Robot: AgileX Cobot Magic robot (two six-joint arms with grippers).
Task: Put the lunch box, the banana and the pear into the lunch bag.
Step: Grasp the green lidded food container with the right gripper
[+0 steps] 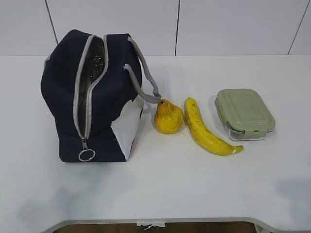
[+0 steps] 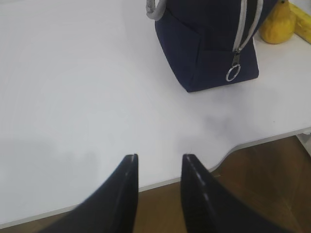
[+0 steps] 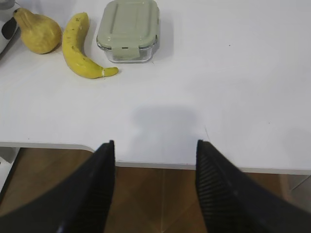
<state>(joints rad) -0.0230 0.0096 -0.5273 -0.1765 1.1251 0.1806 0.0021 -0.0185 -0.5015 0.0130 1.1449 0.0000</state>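
The left pincer (image 2: 158, 162) is hanging over the near edge of the white worktop (image 1: 194, 184), its two dark fingers parted and holding nothing. Ahead of it and off to its right, the navy lunch bag (image 2: 209, 43) is sitting on the worktop, its grey zipper gaping open down to the ring pull (image 2: 232, 74), with silver lining showing through the gap in the exterior view. Beyond the bag's far right corner, the pear (image 2: 277, 24) is peeking into sight.

The right pincer (image 3: 154, 150) is likewise hovering at the worktop's near edge, fingers spread wide and empty. Ahead of it and to its left, the banana (image 3: 80, 48) is lying with its pale tip pointing toward the lunch box (image 3: 129, 30), which is resting flat just ahead with its sage-green lid clipped on. Farther left, the pear is sitting just beside the banana, next to the bag's white side panel (image 1: 127, 126). All three items are lying outside the bag, well apart from both pincers.
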